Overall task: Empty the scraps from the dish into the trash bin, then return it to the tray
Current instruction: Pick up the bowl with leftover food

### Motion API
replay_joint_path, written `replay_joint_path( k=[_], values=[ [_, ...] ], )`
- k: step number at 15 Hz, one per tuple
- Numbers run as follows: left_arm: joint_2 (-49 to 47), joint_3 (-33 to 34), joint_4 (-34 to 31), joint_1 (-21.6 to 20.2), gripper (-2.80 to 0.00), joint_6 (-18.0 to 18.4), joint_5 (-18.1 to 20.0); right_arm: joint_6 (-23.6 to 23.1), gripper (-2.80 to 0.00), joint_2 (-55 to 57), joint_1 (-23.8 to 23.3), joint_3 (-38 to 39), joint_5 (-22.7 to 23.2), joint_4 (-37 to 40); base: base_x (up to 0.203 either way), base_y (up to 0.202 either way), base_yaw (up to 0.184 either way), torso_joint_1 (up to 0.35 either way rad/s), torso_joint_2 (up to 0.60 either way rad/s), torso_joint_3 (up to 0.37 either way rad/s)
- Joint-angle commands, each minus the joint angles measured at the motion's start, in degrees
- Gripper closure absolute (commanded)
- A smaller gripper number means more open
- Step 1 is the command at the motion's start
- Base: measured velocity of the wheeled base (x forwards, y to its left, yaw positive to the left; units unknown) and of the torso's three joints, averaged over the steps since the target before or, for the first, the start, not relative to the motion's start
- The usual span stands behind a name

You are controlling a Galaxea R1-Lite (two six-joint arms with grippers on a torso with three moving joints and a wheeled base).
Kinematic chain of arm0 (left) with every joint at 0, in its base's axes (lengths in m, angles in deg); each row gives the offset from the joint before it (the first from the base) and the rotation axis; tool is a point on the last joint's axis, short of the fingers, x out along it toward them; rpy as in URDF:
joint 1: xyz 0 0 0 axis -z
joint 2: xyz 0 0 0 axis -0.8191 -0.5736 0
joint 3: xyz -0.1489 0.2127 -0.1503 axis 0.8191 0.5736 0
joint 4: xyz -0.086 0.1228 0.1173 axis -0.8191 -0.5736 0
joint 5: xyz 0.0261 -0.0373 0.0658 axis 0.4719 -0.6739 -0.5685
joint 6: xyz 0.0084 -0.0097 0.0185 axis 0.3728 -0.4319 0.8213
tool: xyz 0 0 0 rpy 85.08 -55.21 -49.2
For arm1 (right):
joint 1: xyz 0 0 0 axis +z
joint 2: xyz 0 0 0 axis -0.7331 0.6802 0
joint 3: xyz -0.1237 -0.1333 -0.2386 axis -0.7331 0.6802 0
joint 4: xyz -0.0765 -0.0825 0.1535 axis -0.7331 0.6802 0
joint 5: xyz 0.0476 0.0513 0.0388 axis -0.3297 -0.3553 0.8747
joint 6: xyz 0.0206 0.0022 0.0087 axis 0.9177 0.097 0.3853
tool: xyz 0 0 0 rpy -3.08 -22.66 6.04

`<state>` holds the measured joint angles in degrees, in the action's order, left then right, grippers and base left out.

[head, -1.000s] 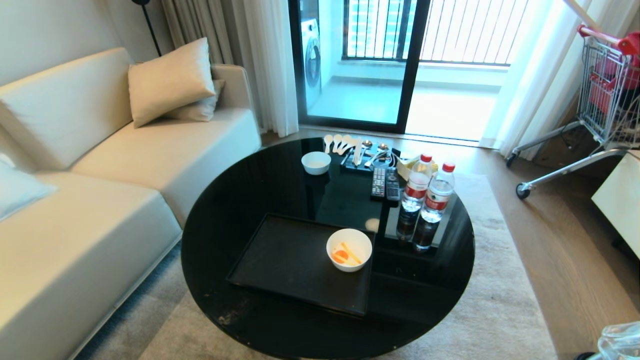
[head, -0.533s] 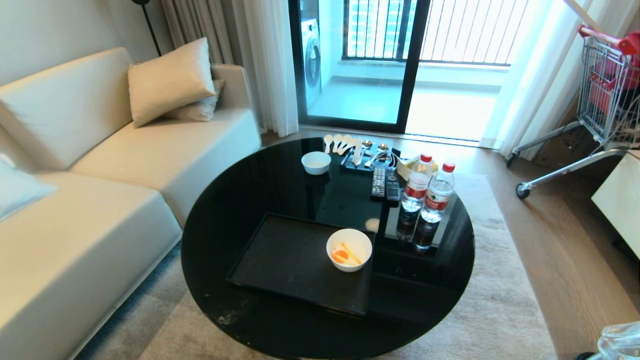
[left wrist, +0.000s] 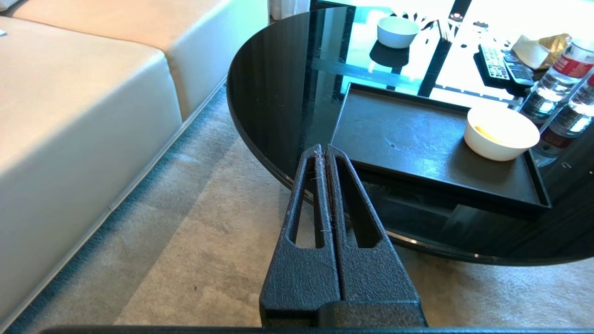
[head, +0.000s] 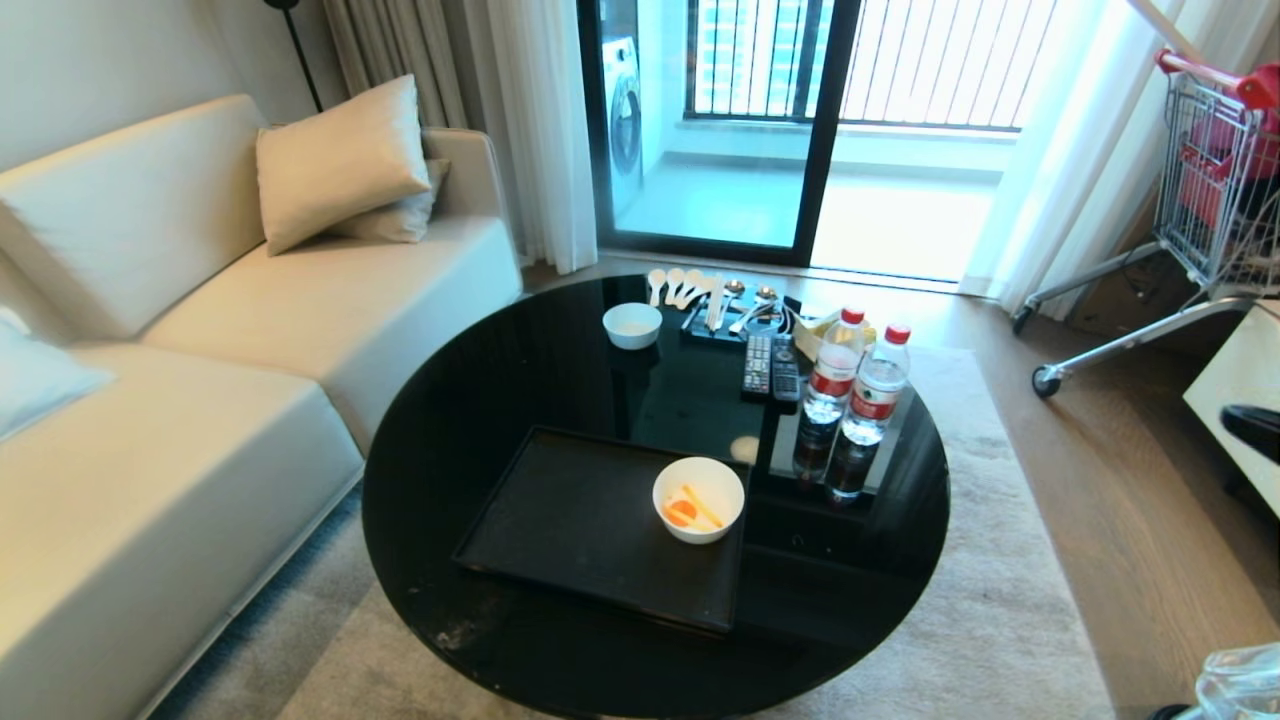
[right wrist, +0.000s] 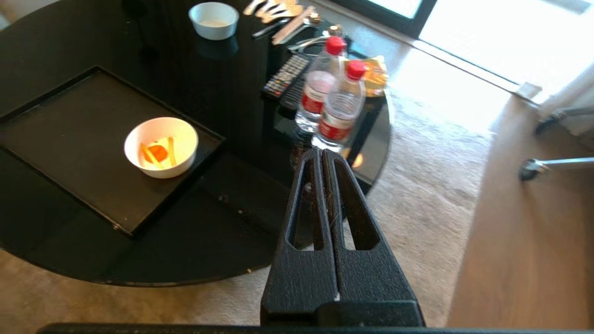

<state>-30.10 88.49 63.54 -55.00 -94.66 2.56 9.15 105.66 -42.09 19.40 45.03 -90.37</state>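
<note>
The dish [head: 698, 499], a white deep bowl, stands on the right end of the black tray [head: 570, 520] on the round table. The scraps [head: 688, 510], orange slices and pale sticks, lie inside it. At the bottom right corner, the clear liner bag of the trash bin [head: 1240, 685] shows on the floor. My right gripper [right wrist: 322, 150] is shut and empty, hovering off the table's right edge, to the right of the dish [right wrist: 161, 147]. A dark part of the right arm [head: 1255, 430] shows at the right border. My left gripper [left wrist: 323, 147] is shut and empty, low by the table's near-left rim.
On the black glass table [head: 480, 400] stand a smaller white bowl [head: 632, 325], two water bottles [head: 860, 385], remotes [head: 770, 368] and spoons [head: 685, 288]. A cream sofa [head: 200, 350] flanks the left. A shopping cart [head: 1210, 190] stands at the back right.
A dark part of my right arm has come into the head view at the right edge. The dish, tray and table things have not moved.
</note>
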Motion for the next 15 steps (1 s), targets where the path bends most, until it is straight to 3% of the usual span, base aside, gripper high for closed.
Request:
replay_joint_path(
  k=[1,4,8,13,15],
  values=[
    [0.0,0.0,0.0,0.0,0.0,-0.1,0.0,0.0,0.0,13.2,3.7,-1.9,2.2,-6.2,0.0,0.0,0.0,0.0,0.0,0.0],
    [0.0,0.0,0.0,0.0,0.0,-0.1,0.0,-0.1,0.0,23.2,8.0,-4.7,7.5,-11.9,0.0,0.0,0.0,0.0,0.0,0.0],
    [0.0,0.0,0.0,0.0,0.0,-0.1,0.0,-0.1,0.0,35.8,13.5,-14.9,8.9,-12.4,0.0,0.0,0.0,0.0,0.0,0.0],
    [0.0,0.0,0.0,0.0,0.0,-0.1,0.0,0.8,0.0,48.6,19.4,-29.9,5.4,-3.5,0.0,0.0,0.0,0.0,0.0,0.0],
    [0.0,0.0,0.0,0.0,0.0,0.0,0.0,7.0,0.0,52.0,22.6,-35.2,2.2,1.7,0.0,0.0,0.0,0.0,0.0,0.0]
  ],
)
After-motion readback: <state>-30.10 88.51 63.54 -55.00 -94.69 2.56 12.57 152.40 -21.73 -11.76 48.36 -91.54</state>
